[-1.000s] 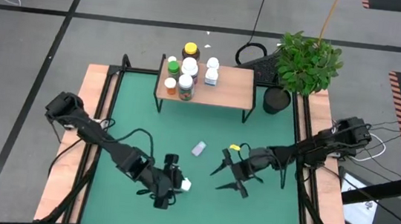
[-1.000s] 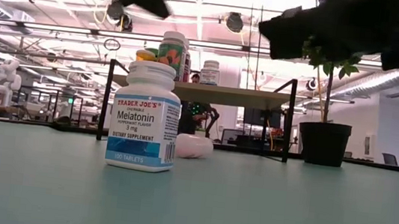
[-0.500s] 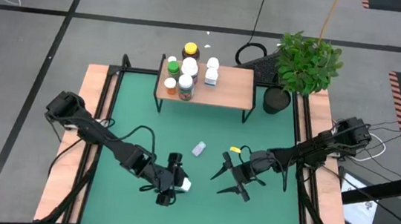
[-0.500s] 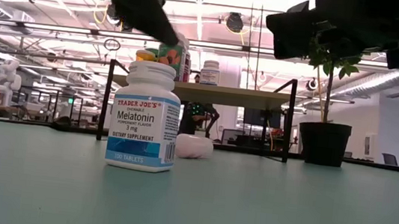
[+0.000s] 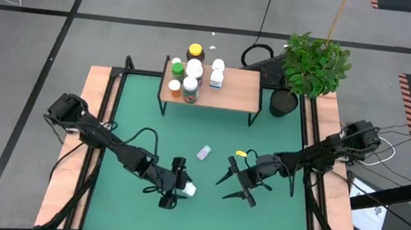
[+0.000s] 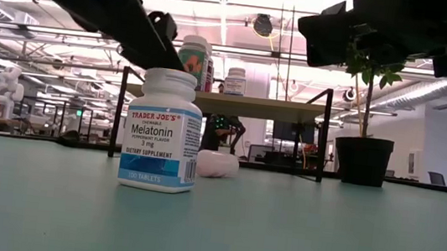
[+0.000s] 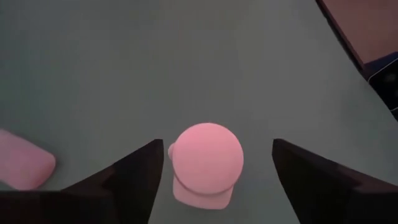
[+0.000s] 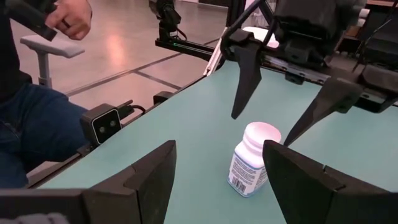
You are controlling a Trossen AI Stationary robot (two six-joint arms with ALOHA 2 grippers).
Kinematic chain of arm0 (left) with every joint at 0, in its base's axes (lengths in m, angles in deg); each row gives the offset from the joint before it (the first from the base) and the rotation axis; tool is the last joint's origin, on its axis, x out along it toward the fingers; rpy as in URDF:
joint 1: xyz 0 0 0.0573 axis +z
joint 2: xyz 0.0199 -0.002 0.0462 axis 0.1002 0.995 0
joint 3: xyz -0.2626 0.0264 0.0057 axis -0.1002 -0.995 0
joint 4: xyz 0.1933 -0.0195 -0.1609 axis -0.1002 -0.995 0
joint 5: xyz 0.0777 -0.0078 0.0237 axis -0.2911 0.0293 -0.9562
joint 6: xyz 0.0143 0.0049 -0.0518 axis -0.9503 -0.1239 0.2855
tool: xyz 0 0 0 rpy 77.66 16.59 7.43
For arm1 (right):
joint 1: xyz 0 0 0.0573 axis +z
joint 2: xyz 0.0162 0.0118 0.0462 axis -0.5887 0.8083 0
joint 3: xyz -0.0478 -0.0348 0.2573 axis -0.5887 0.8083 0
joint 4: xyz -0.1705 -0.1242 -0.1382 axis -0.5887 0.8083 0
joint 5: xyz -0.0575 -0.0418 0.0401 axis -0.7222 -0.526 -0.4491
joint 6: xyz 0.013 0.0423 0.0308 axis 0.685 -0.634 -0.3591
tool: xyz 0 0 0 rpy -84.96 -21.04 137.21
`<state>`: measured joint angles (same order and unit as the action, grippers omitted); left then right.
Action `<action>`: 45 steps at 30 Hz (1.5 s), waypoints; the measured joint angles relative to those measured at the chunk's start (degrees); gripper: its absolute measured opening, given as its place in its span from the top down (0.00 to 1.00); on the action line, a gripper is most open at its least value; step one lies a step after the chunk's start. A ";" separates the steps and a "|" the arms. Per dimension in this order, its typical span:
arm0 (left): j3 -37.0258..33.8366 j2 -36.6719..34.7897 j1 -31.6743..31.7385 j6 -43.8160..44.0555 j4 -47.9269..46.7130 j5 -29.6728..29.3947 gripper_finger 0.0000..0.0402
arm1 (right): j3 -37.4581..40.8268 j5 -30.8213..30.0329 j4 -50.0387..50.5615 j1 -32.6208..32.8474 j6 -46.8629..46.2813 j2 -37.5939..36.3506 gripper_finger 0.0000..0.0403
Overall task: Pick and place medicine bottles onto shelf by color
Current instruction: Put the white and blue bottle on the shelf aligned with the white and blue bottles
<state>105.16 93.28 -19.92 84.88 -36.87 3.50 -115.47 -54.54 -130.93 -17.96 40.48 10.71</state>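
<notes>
A white medicine bottle (image 6: 162, 131) with a blue label stands upright on the green mat (image 5: 202, 222); it also shows in the high view (image 5: 189, 190). My left gripper (image 7: 217, 144) is open above the bottle's white cap (image 7: 206, 158), one finger on either side, not touching it. My right gripper (image 5: 237, 181) is open and empty, right of the bottle. A pale lilac bottle (image 5: 203, 153) lies on its side on the mat. The shelf (image 5: 234, 95) at the far side carries several bottles (image 5: 188, 75).
A potted plant in a black pot (image 5: 285, 102) stands right of the shelf. Wooden side boards (image 5: 71, 154) border the mat. A person (image 8: 37, 93) sits beyond the table's edge in the right wrist view.
My left gripper has come down toward the white bottle's cap, staying open. The bottle has not moved.
</notes>
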 joint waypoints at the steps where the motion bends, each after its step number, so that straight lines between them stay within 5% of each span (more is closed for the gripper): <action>1: -0.34 0.00 0.04 0.09 0.58 -0.02 0.26 | 0.00 0.00 0.00 0.00 0.00 0.00 0.41; 13: -2.80 0.71 0.31 0.89 5.36 -0.19 0.37 | -0.02 0.00 -0.01 0.00 0.00 -0.01 0.41; 29: -2.85 2.82 1.33 -0.48 7.83 3.37 0.38 | -0.07 0.00 -0.27 0.00 -0.02 -0.03 0.41; 36: -2.77 2.77 2.34 0.64 7.04 3.69 0.53 | -0.07 -0.01 -0.46 0.00 -0.38 -0.03 0.42; 41: 0.64 1.35 4.65 4.61 -1.19 3.74 0.58 | -0.07 -1.69 1.13 0.39 -5.16 -0.07 0.42; 45: 10.51 0.23 6.64 3.16 -17.87 2.59 0.56 | -0.07 -5.78 6.07 2.89 -8.53 0.27 0.42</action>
<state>115.67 93.50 -13.28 88.04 -54.75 6.08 -115.53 -60.31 -124.86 -15.06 31.94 10.98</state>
